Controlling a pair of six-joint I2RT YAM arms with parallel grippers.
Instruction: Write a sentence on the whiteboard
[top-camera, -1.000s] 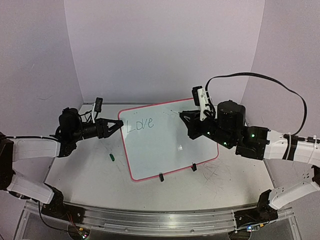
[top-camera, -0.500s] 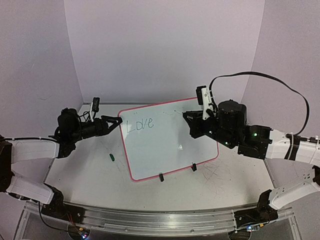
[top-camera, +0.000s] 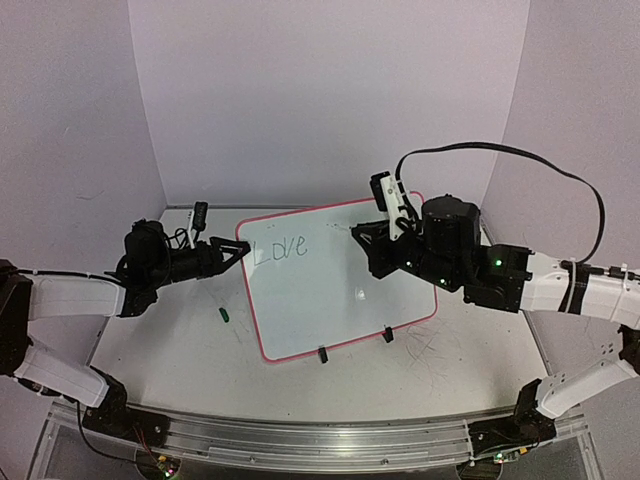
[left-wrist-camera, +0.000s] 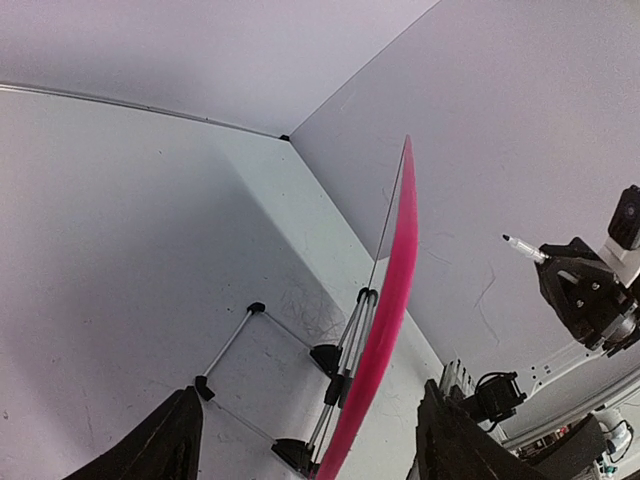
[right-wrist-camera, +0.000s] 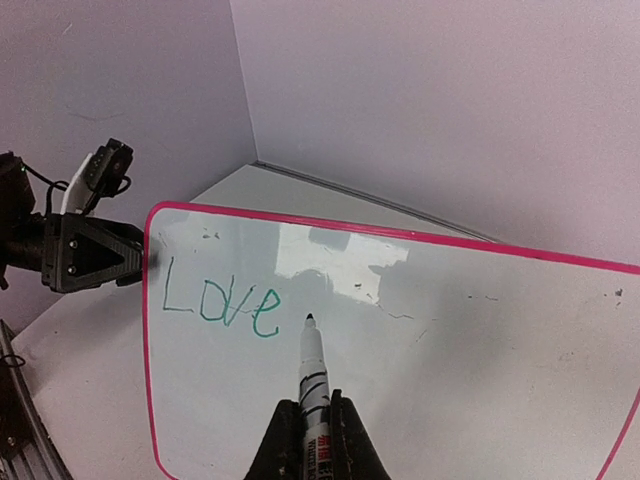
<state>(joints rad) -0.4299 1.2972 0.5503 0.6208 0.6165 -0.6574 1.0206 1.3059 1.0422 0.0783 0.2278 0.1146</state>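
Right claw (right-wrist-camera: 312, 425), marker (right-wrist-camera: 312, 365) shifted left, sentence (right-wrist-camera: 220, 302) reads "Love"

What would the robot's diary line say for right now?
left gripper: open, straddling whiteboard edge | right gripper: shut on marker, tip beside the e | sentence: only "Love" written

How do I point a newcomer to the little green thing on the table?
Find the pink-rimmed whiteboard propped mid-table. On the tabletop just left of its near-left corner lies the small green piece. It is the only loose green item; the board's clips are black.
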